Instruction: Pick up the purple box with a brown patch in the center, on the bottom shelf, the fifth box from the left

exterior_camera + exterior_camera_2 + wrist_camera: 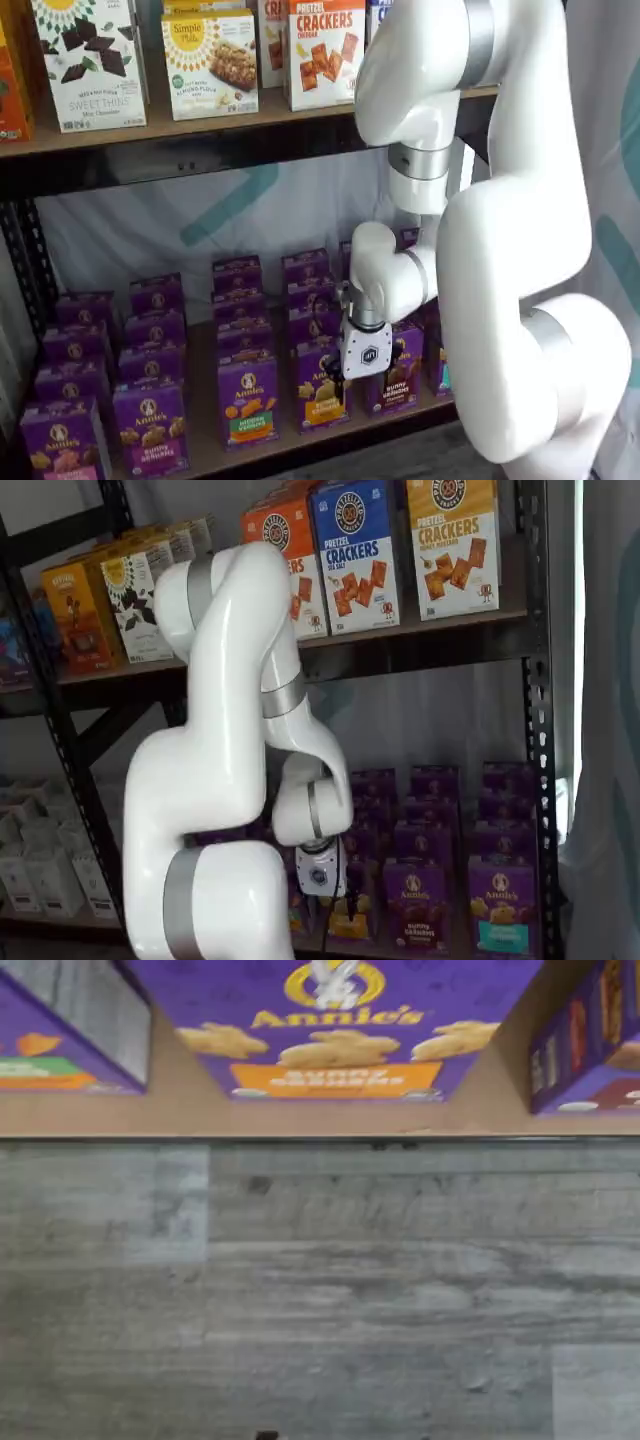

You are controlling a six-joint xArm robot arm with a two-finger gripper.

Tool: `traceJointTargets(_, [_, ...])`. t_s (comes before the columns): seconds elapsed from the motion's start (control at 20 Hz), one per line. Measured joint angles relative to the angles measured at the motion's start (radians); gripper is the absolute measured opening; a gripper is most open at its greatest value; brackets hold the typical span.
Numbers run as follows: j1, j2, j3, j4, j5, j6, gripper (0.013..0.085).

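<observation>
Since the wrist view is centred on a purple carton with tan crackers and an orange band (340,1030), I judge the approach step is under way but not yet lined up. That carton is not my target. It stands at the front lip of the bottom shelf (300,1118), with grey floor (320,1290) beyond. A carton with something brown on its face (590,1040) is cut off at the frame edge, one place over. It is probably the purple box, but too little of it shows to be sure. In a shelf view the purple box (397,378) stands upright in the front row of the bottom shelf, next to the orange-band carton, with my white wrist housing overlapping its near edge. My fingers are lost against the cartons there. In a shelf view from the other side my claw (349,908) hangs in front of the orange-band carton, with the purple box (415,900) just beside it and clear. The black fingers show side-on, so no gap reads plainly. I take the jaws to be spread as wide as they go, with nothing between them. Next move, as I judge it: shift sideways one carton, square up on the brown-patch face, then go in. The rows behind the target and its sides are hidden, so clearance for the fingers is unknown.
</observation>
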Motion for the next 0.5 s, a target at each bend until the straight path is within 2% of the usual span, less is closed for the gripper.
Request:
traceJointTargets(0.1, [-0.028, 0.027, -0.041, -0.096, 0.016, 0.068, 0.0850])
traceJointTargets(0.15, [-0.035, 0.040, -0.060, -0.100, 0.023, 0.063, 0.0850])
traceJointTargets(0.35, [-0.051, 0.091, -0.131, 0.013, 0.040, -0.065, 0.0850])
traceJointTargets(0.5, [-0.072, 0.123, -0.180, 0.019, 0.056, -0.093, 0.0850])
